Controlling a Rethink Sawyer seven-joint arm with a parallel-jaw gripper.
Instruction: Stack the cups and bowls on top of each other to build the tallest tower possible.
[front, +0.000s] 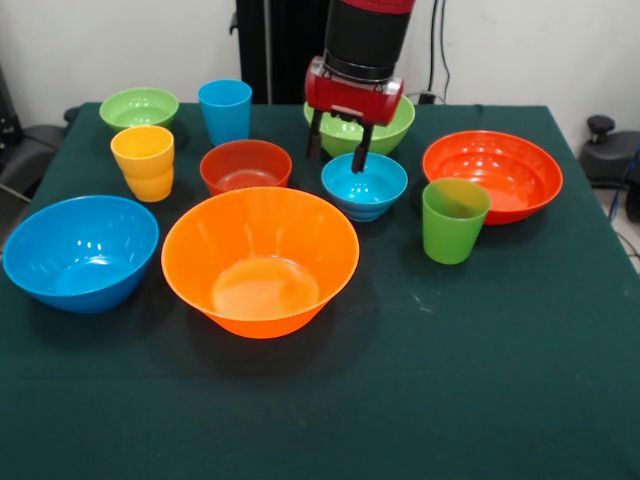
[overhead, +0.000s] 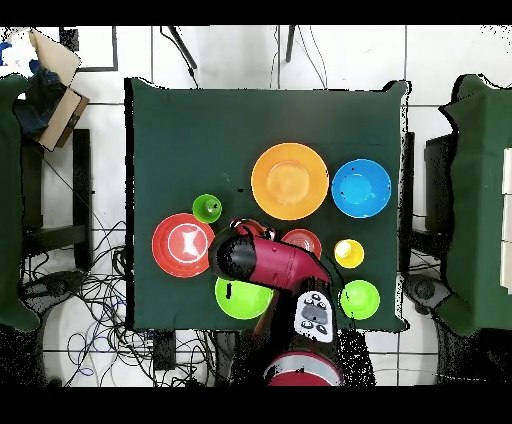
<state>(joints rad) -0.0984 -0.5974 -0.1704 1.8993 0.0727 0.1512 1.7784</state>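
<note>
My gripper (front: 337, 150) is open and empty, hanging just above the far rim of a small blue bowl (front: 364, 186), in front of a green bowl (front: 395, 125). Around it stand a small red bowl (front: 245, 166), a wide red-orange bowl (front: 492, 172), a large orange bowl (front: 260, 258), a large blue bowl (front: 80, 250) and a small green bowl (front: 139, 107). The cups are green (front: 454, 219), blue (front: 225, 110) and yellow-orange (front: 143, 162). Every piece stands alone on the table. In the overhead view the arm (overhead: 262, 262) hides the gripper and the small blue bowl.
The dark green table cloth (front: 480, 380) covers the whole table. The overhead view shows the orange bowl (overhead: 290, 181), the large blue bowl (overhead: 361, 188), the green cup (overhead: 207, 208) and the red-orange bowl (overhead: 181, 245). Cables lie on the floor around the table.
</note>
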